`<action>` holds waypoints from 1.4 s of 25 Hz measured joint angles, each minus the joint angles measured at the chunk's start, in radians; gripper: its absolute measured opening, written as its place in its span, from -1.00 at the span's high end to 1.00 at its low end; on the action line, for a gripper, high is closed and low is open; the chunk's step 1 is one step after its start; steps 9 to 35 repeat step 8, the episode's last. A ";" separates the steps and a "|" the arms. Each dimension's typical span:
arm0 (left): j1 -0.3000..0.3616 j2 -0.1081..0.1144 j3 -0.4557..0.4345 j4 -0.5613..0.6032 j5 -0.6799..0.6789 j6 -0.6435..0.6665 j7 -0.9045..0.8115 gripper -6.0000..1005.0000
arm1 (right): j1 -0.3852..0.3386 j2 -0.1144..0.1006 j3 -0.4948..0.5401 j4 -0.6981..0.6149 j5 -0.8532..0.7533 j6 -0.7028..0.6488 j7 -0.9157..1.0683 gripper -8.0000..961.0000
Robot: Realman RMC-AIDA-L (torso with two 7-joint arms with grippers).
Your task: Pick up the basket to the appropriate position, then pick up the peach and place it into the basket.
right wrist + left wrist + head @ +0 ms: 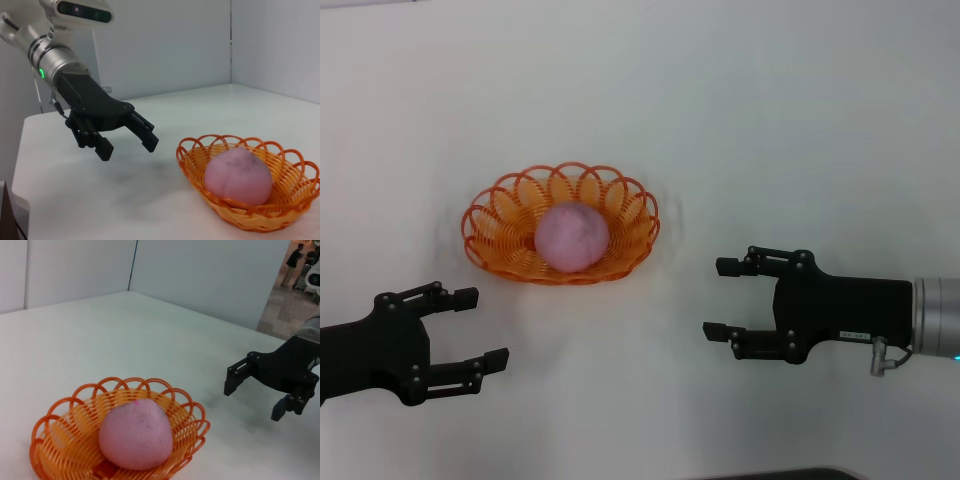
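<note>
The orange wire-loop basket (495,245) (55,440) (295,187) sits on the white table, left of centre. Inside it rests the pink peach (573,237) (135,435) (238,176). My left gripper (486,328) hovers open below and left of the basket, with nothing between its fingers; the right wrist view shows it too (129,142). To the right of the basket, well apart from it, my right gripper (718,298) stands open and empty, also seen in the left wrist view (252,400).
White walls (200,275) close off the table's far side in the wrist views. A dark edge (790,474) marks the table's near side.
</note>
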 joint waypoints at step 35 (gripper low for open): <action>0.001 0.000 0.000 0.000 0.000 0.000 0.000 -0.69 | -0.003 0.000 0.003 0.001 0.002 -0.005 0.000 -0.64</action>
